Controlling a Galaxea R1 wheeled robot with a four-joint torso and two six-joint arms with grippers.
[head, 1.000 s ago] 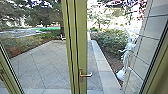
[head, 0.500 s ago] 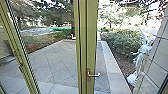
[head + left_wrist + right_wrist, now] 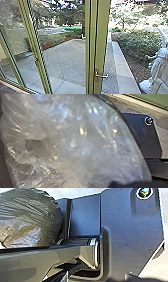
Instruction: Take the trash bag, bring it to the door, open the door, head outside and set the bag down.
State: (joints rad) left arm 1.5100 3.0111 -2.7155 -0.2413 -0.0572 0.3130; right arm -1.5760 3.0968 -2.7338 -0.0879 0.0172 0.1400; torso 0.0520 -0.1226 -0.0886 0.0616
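Nearest, very close to the left wrist camera: the trash bag [image 3: 75, 144], crinkled, glossy and thin-skinned. In the right wrist view, rounded and darker, just beside an edge of the robot's dark plate [image 3: 130, 230], well away from the corner with the round fitting [image 3: 145, 192], and partly behind the jointed bar [image 3: 37, 260]. Cannot make out any surface under the bag, nor the run of its long axis. Judge it nearer the left arm, going by its size in that wrist view. For left gripper and right gripper alike, cannot tell wide from narrow, or loaded from empty. Ahead in the head view, the green-framed door [image 3: 102, 37], apparently partly open. On its upright, the handle [image 3: 102, 76], lever nearly level, long axis pointing rightward. Take this as the key relation: handle ahead and a little right of the middle, so probably nearer the right arm, opposite the bag's likely side. Beware of snagging thin plastic on the frame. Beyond, outdoors, grey paving [image 3: 65, 60], a pale kerb [image 3: 122, 70], a white statue [image 3: 158, 67] at the right, then bushes [image 3: 132, 43] and, farthest, trees [image 3: 62, 15].
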